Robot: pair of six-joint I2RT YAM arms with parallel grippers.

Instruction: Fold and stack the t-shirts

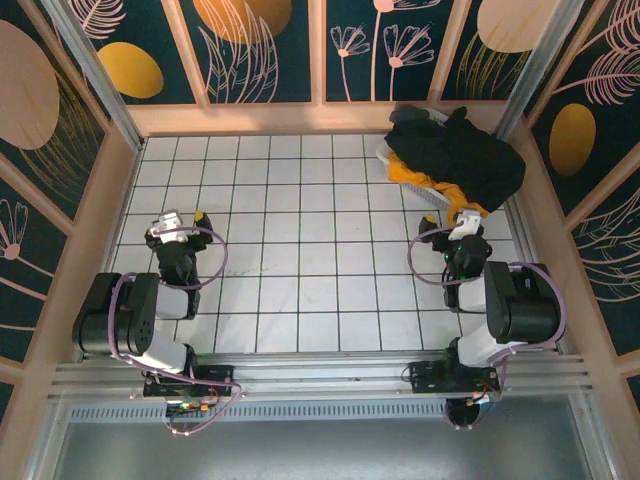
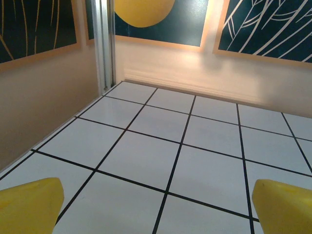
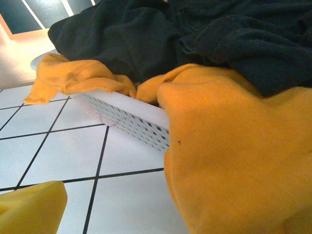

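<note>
The white tiled counter (image 1: pixel 300 250) is bare across its middle. Both shirts sit in its far right corner, heaped on a white lattice basket (image 3: pixel 131 117). The black t-shirt (image 1: pixel 460 150) lies bundled on top and covers most of the basket, so only a strip of the basket's near wall and rim shows. The shirt's sleeves and collar cannot be made out in the crumpled mass.

The mustard-yellow t-shirt (image 3: pixel 234 161) lies under the black one. It spills over the basket's near rim in two places, and one fold hangs down toward the counter on the right. How much of it stays buried under the black cloth cannot be seen.

The right gripper (image 1: pixel 462 228) hovers just beside that hanging fold. In its wrist view one yellow fingertip (image 3: pixel 29 209) sits at the lower left corner. The other is hidden behind the mustard cloth, which fills the lower right. The jaws stand wide apart and are not closed on anything; whether the cloth brushes the hidden finger cannot be told.

The left gripper (image 1: pixel 182 220) is on the left side of the counter, well apart from the shirts. Its yellow fingertips (image 2: pixel 29 204) are spread fully, with only bare tile between them.
</note>
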